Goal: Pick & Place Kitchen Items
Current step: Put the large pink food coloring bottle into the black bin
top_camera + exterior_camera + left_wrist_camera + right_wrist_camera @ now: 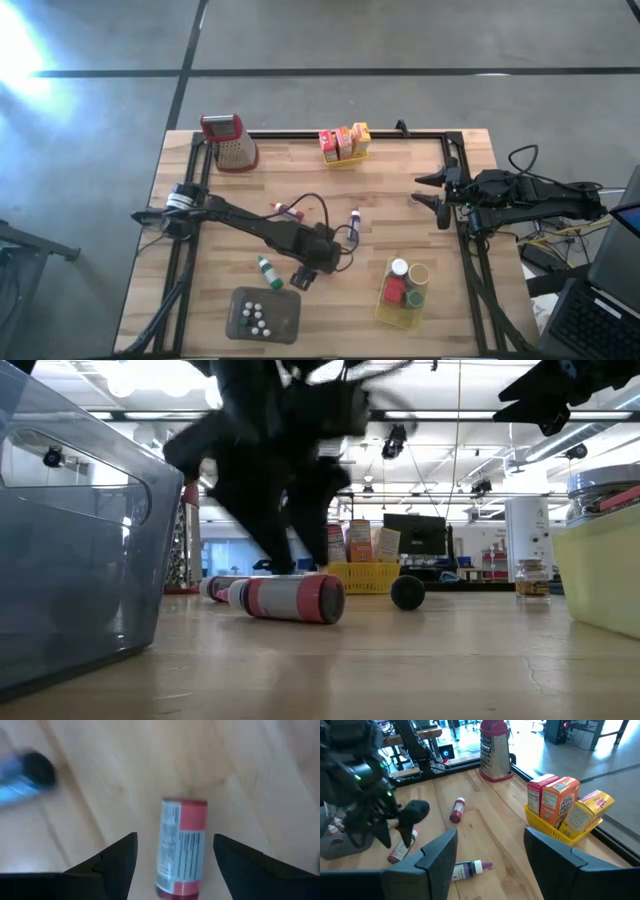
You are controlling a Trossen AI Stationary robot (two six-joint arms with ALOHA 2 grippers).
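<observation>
While both arms are over the table (200, 300), the boxes sit still. Near the front edge, left of middle, a grey tray (265, 315) holds a few tiny bottles with white caps. At the back edge a small yellow basket (345, 158) holds three little boxes (344, 142), standing up. Near the front right corner, another yellow basket (400, 305) holds a red block (394, 291) and three little jars (408, 271). A metal grater (229, 141) stands by the back left corner.

Some bottles lie loose on the wood: a green bottle (268, 271) left of middle, a red-label bottle (181, 847) under the left arm, and a purple bottle (353, 219) in the middle. The left arm hides part of the middle of the table from above. One blurry blue thing (22, 782) in the left wrist view is hard to make out.

The left gripper (175, 852) is spread wide, with the red-label bottle lying between its fingers, not squeezed. The right gripper (432, 190) hangs near the right edge, apart and holding nothing.
</observation>
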